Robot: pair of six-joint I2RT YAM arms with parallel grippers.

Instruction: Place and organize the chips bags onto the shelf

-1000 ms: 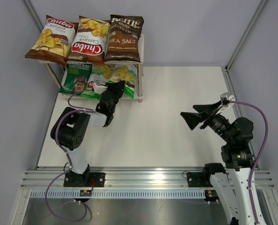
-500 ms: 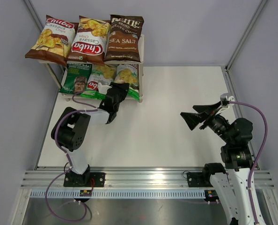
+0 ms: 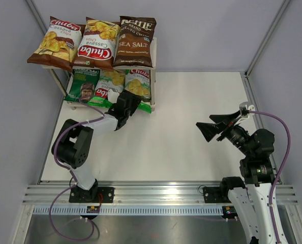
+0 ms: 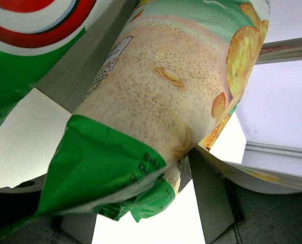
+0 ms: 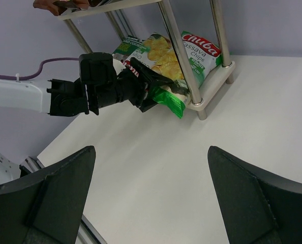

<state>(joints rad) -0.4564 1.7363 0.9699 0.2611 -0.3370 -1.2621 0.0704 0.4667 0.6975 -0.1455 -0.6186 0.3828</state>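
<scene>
White tabletop (image 3: 191,132) | left gripper (image 3: 131,99) parted round green bag's (image 5: 199,53) tail, shelf (image 5: 214,81) ahead | seemingly releasing; next left and slightly up, still at the bag | right gripper (image 5: 151,193) agape, empty

Between the black left fingers (image 5: 143,71), the bag (image 4: 156,101) is green with a speckled beige panel and golden chips. Beyond them, two brown bags (image 3: 95,47) carry red-and-white logos, a darker one (image 3: 136,43) white lettering. The right fingers (image 5: 44,198) are dark grey, the table (image 3: 191,101) white

Bright, even light; soft shadows
</scene>
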